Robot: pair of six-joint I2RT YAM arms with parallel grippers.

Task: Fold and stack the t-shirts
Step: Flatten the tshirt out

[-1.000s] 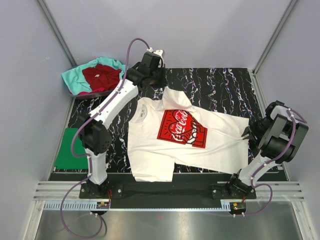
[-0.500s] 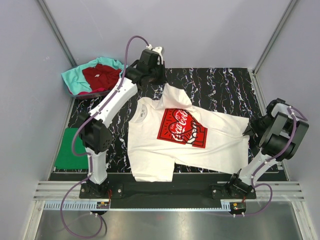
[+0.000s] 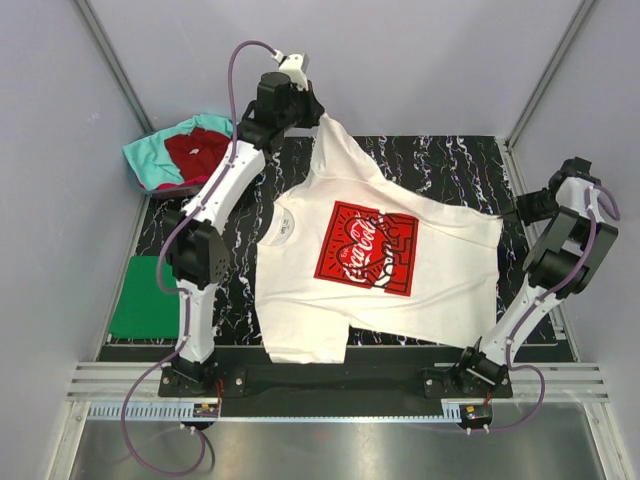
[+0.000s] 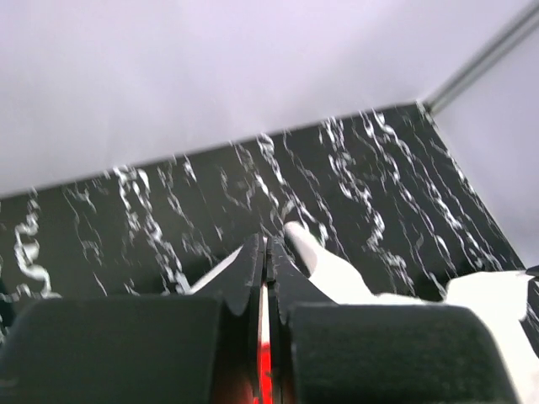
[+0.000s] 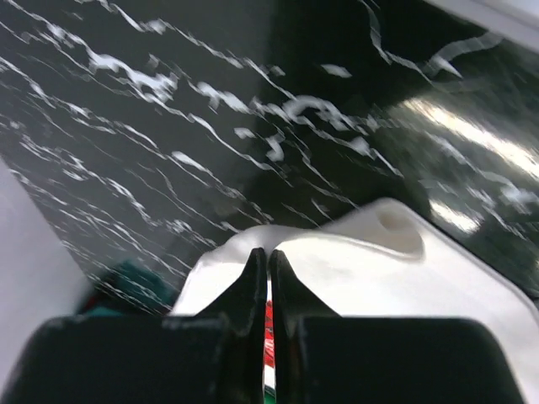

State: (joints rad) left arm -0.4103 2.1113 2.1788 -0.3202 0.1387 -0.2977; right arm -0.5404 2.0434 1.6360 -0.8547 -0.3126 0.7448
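Top external: left gripper [image 3: 314,114] and right gripper [image 3: 522,208] jaws pinch edges of the white t-shirt [image 3: 300,290]; stretched cloth may slip free.

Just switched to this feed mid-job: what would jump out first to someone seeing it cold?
The white t-shirt with its red chest print lies across the middle of the black marbled table, held by both arms. The left gripper pinches a raised corner at the far edge; the right gripper pinches the shirt's right edge. A teal and dark red heap sits far left, and a green shirt lies flat near left.
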